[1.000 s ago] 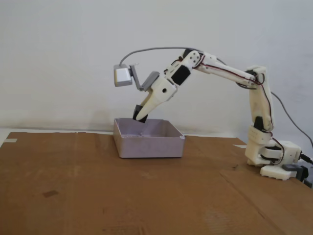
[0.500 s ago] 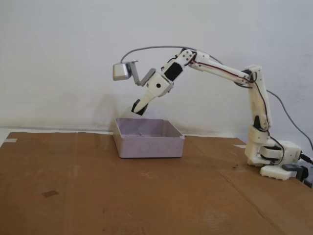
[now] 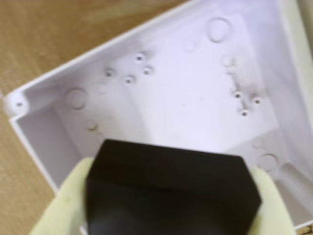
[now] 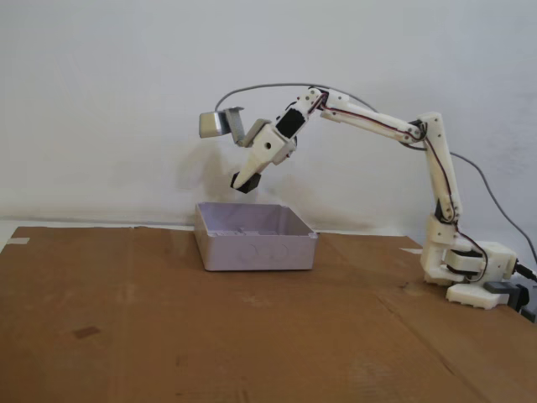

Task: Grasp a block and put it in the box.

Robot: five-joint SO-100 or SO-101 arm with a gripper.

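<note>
I hold the gripper point(image 4: 244, 185) clenched on the black block point(image 3: 171, 191), raised directly above the box point(image 4: 256, 249); the box's open floor lies straight below for release.

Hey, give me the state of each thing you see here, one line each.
Block: held between the fingers, in the air over the box.
Box: upright on the table, open on top, nothing on the part of the floor the wrist view shows.
Gripper: shut on the block, raised above the box.
</note>
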